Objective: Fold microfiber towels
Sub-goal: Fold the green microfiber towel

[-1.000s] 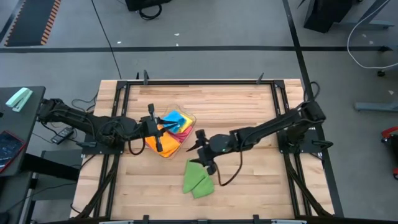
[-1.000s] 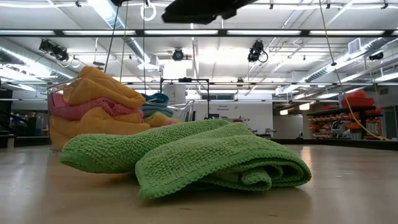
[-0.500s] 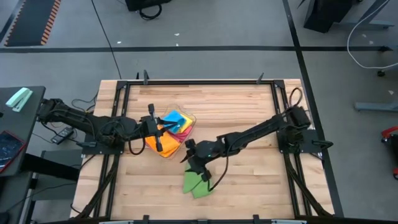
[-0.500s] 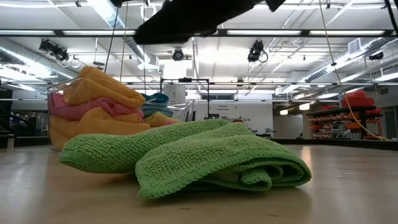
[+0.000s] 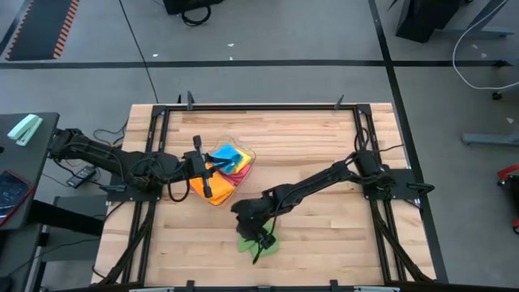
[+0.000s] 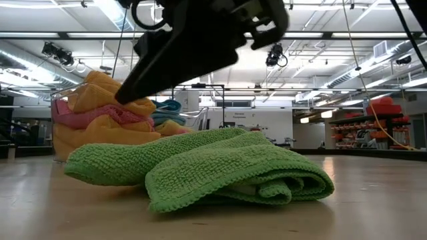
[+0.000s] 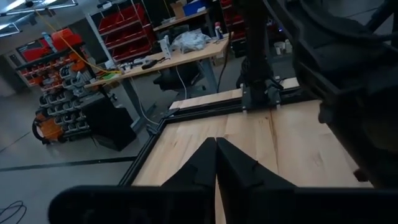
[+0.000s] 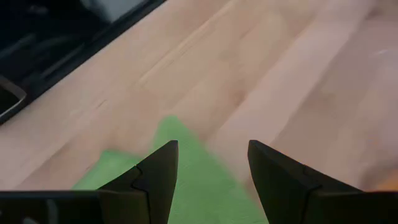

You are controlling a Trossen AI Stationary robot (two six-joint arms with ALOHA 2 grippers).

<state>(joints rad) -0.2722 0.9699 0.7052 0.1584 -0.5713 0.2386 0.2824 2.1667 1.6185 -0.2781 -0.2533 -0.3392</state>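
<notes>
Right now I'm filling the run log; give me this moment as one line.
left tool: shut, at tub | right tool: open, over green towel | towel: crumpled on table

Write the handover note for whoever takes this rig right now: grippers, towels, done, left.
Left gripper: shut, empty, over the clear tub.
Right gripper: open, empty, above the green towel.
Towels: the green towel lies rumpled on the table, out in front of the tub; orange, pink, blue and yellow towels are piled in the tub.
Done: a folded pale green towel lies on the dark side table at the left.
Left: fold the green towel, then those in the tub.
</notes>
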